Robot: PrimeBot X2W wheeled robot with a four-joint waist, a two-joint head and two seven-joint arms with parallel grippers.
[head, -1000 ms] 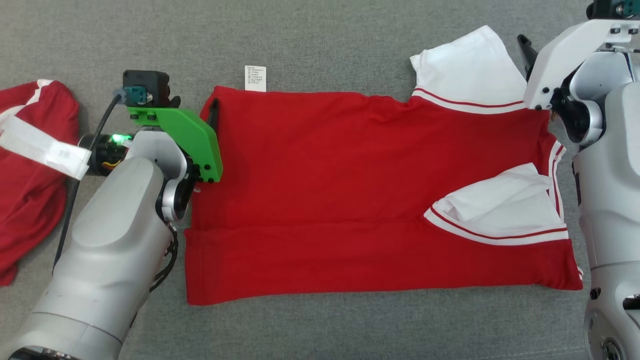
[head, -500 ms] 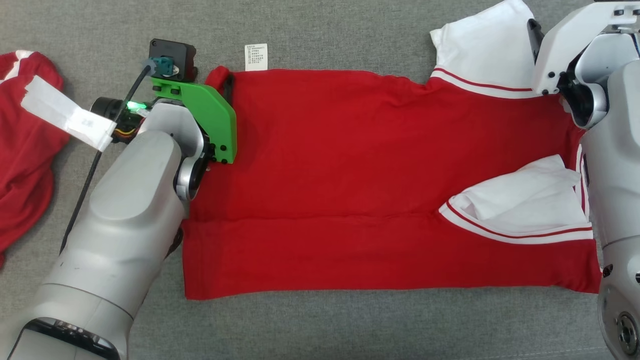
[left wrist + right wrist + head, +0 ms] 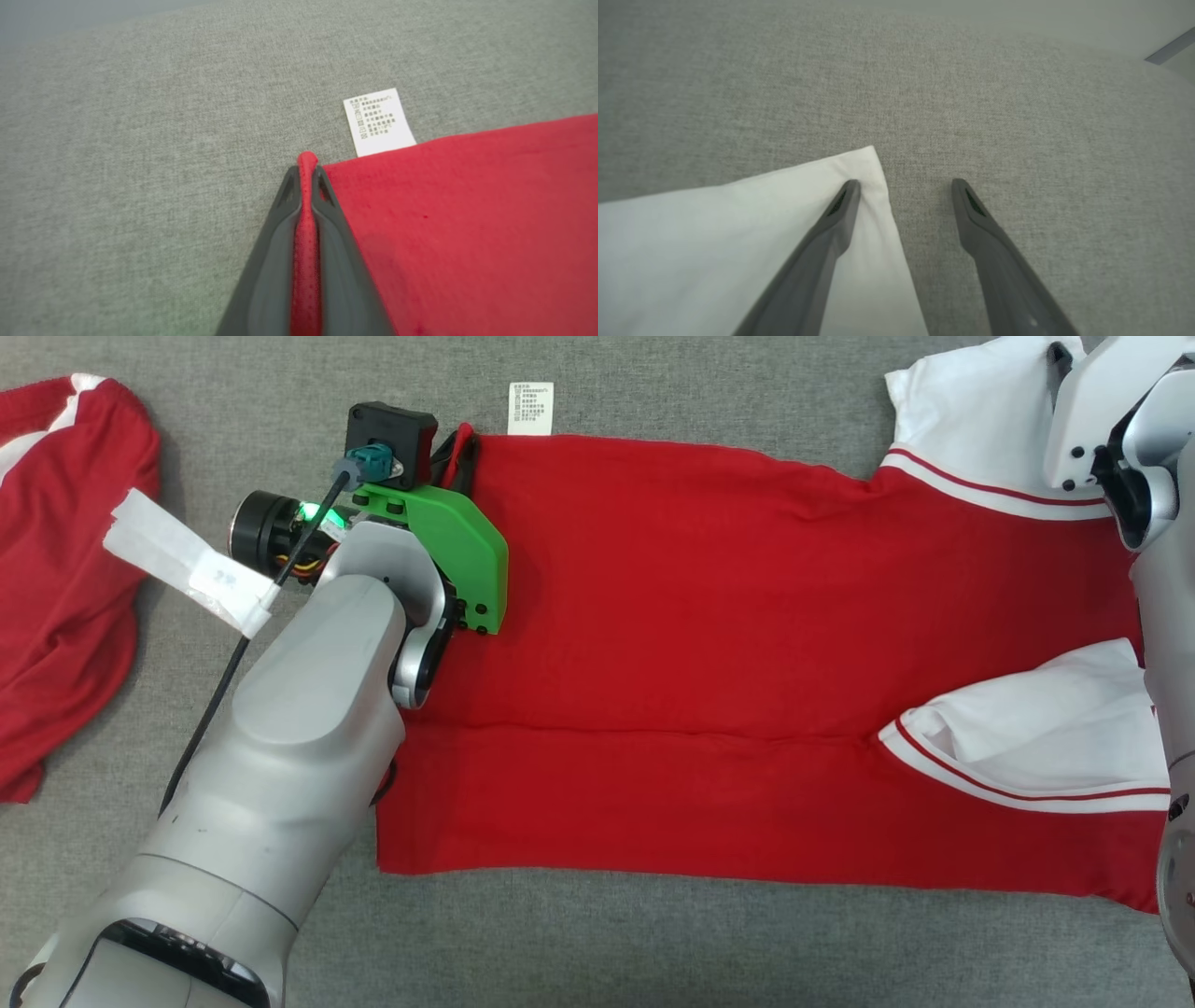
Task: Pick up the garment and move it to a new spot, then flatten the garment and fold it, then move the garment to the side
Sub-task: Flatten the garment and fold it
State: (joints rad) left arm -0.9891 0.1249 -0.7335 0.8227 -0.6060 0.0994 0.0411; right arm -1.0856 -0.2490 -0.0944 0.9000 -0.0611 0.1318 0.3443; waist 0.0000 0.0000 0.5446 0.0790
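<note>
The garment (image 3: 747,616) is a red shirt with white sleeves, spread flat on the grey fabric surface. My left gripper (image 3: 459,443) is at its far left corner. The left wrist view shows this gripper (image 3: 306,170) shut, with a pinched ridge of the red cloth (image 3: 467,224) between the fingers. My right gripper (image 3: 906,184) is open over the corner of the far white sleeve (image 3: 738,224). One finger rests on the sleeve and the other is over bare surface. In the head view that sleeve (image 3: 971,420) lies at the top right beside my right arm (image 3: 1134,476).
A white care label (image 3: 530,408) sticks out from the garment's far edge, close to my left gripper. Another red garment (image 3: 65,597) lies crumpled at the far left. A strip of white tape (image 3: 187,565) hangs off my left arm's cable. Grey fabric (image 3: 653,943) runs along the near edge.
My left gripper has closed on the garment's far left corner, bunching the cloth into a ridge. The right gripper has stayed open. The whole head view has shifted, so the camera moved.
</note>
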